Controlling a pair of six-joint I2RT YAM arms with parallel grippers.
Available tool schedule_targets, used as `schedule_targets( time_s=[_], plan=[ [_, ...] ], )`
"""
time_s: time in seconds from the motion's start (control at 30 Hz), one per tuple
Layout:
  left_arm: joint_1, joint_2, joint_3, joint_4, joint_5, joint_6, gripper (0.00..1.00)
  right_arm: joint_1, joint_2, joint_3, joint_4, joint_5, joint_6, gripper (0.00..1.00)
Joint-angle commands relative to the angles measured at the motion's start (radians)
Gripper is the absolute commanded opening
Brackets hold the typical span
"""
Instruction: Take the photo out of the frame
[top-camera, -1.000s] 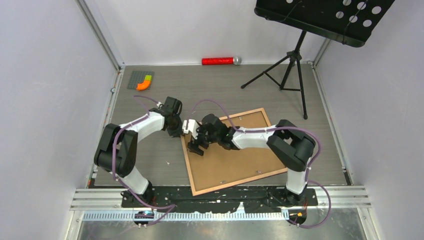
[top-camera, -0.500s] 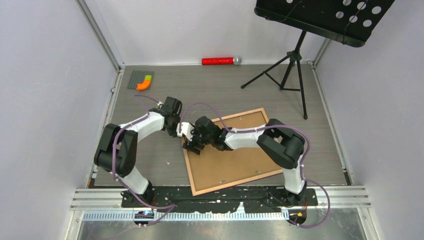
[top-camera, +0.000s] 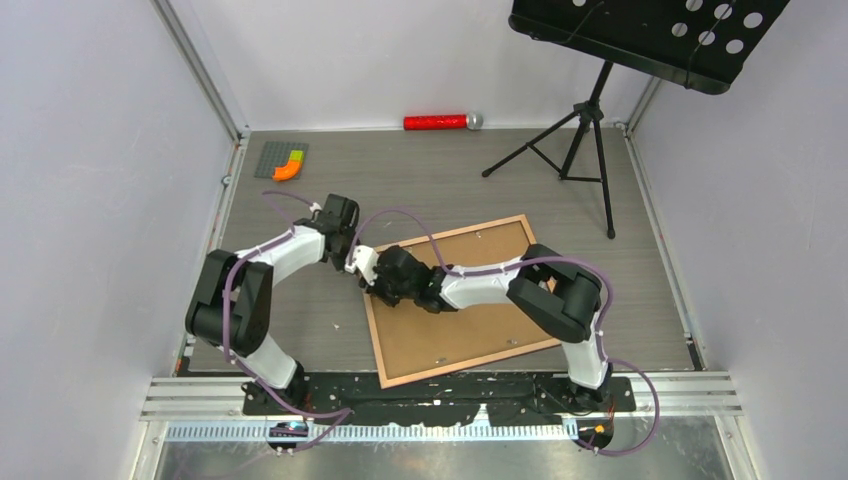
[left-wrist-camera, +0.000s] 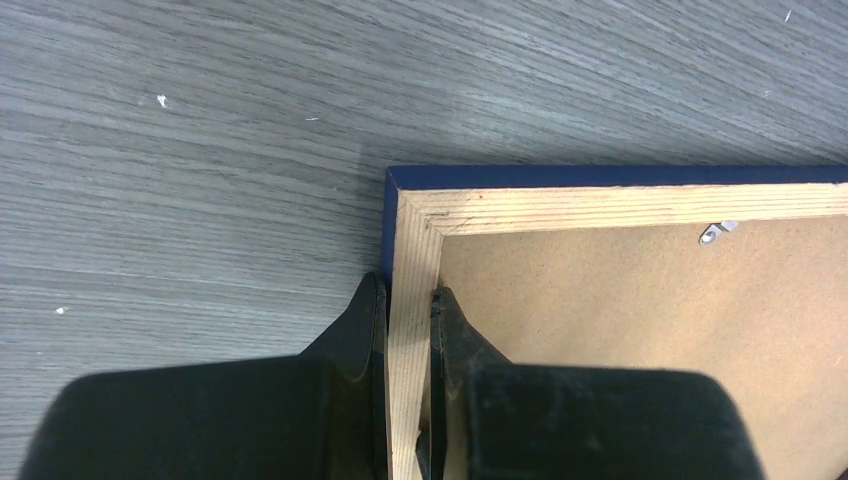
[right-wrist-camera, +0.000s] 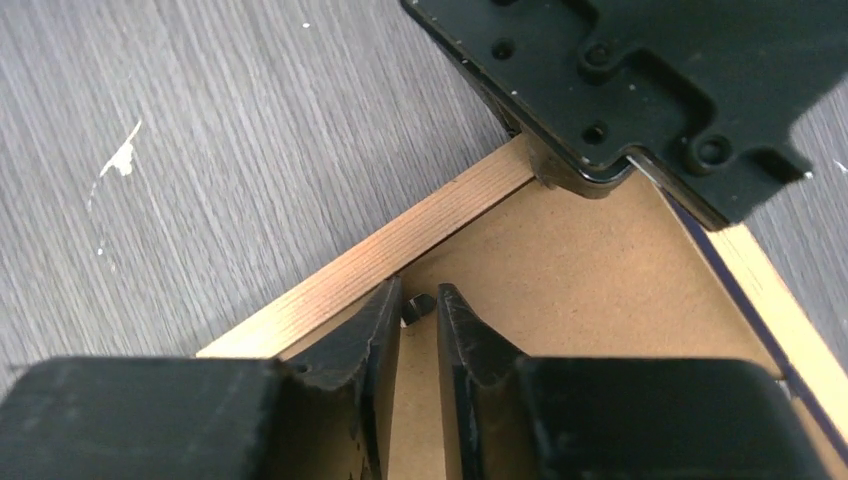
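**Table (top-camera: 440, 180) holds frame (left-wrist-camera: 600, 205) face down**
Its board (top-camera: 470, 325) faces up, photo hidden. Left gripper (left-wrist-camera: 408, 330) clamps the frame's rail near the far corner; right gripper (right-wrist-camera: 420, 300) pinches a small tab (right-wrist-camera: 415, 306) beside the rail.

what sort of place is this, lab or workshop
Likely a robot lab test cell: white walls box in a grey table, left arm and right arm sit at an aluminium rail, with props: a music stand and a microphone.
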Motion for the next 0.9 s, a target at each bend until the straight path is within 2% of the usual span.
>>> schedule_targets(
  time_s=[0.0,0.1,0.23,0.37,0.47,0.6,0.67,0.7,0.73,0.8,0.87],
  plan=[
    [-0.012,0.019,-0.074,-0.069,0.032,-0.053,0.00,0.012,0.045,-0.022,0.063,0.334,0.193,0.21],
    [-0.012,0.017,-0.069,-0.089,0.012,-0.057,0.00,0.025,0.045,-0.022,0.020,0.438,0.341,0.18],
    [-0.012,0.000,-0.073,-0.108,0.002,-0.065,0.00,0.030,0.042,-0.003,-0.126,0.547,0.492,0.16],
    [-0.012,-0.014,-0.067,-0.127,-0.043,-0.064,0.00,0.032,0.029,0.017,-0.252,0.610,0.586,0.14],
    [-0.012,-0.017,-0.064,-0.126,-0.043,-0.059,0.00,0.031,0.004,-0.024,-0.195,0.590,0.559,0.16],
    [-0.012,-0.023,-0.061,-0.125,-0.025,-0.055,0.00,0.032,-0.043,-0.044,-0.115,0.537,0.502,0.30],
    [-0.012,-0.041,-0.076,-0.133,-0.033,-0.072,0.00,0.031,-0.079,-0.045,-0.113,0.551,0.485,0.45],
    [-0.012,-0.059,-0.093,-0.135,-0.050,-0.090,0.00,0.028,-0.111,-0.054,-0.113,0.556,0.481,0.59],
    [-0.011,-0.079,-0.113,-0.129,-0.062,-0.108,0.00,0.026,-0.127,-0.060,-0.113,0.563,0.482,0.66],
    [-0.006,-0.119,-0.149,-0.108,-0.069,-0.135,0.00,0.014,-0.180,-0.087,-0.118,0.585,0.514,0.85],
    [-0.004,-0.143,-0.162,-0.118,-0.089,-0.167,0.00,-0.013,-0.226,-0.116,-0.123,0.581,0.563,0.94]
  ],
)
